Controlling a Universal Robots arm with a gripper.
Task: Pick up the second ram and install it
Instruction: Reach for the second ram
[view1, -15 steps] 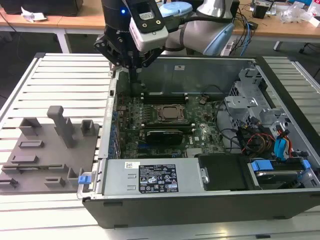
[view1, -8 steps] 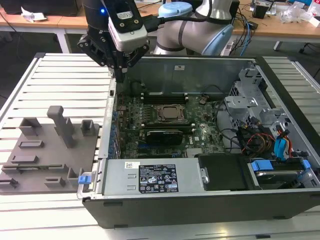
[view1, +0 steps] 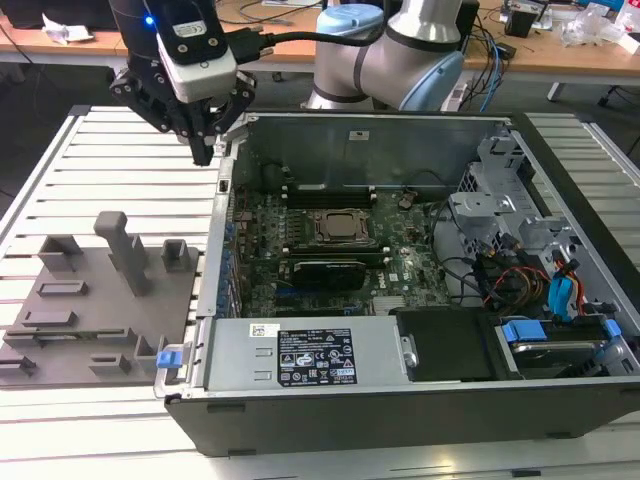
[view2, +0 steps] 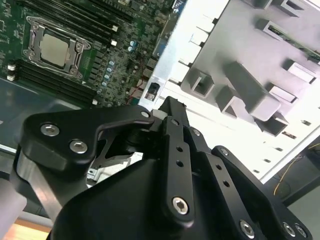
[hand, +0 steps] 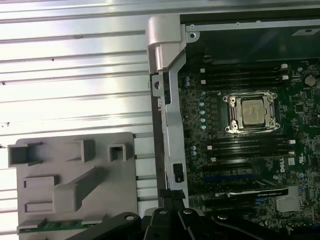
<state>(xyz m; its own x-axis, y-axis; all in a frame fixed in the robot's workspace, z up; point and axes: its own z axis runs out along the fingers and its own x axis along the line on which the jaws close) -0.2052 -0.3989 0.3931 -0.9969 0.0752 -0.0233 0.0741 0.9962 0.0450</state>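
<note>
The second ram (hand: 55, 225) is a thin green stick lying in a slot at the edge of the grey fixture block (hand: 75, 175) in the first wrist view. My gripper (view1: 205, 150) hangs above the open computer case's wall on the exterior view's left, near its far corner, between the fixture block (view1: 100, 320) and the motherboard (view1: 400, 270). Its black fingers (view2: 170, 107) are shut with nothing showing between them. Long black memory slots (hand: 245, 75) run on both sides of the silver processor (hand: 251, 111).
The case (view1: 400, 420) lies open on a slatted metal table (view1: 120, 170). A black card (view1: 320, 272) sits in front of the processor (view1: 345, 228). A drive cage and loose cables (view1: 520, 270) crowd the exterior view's right. The fixture block has upright posts (view1: 125, 250).
</note>
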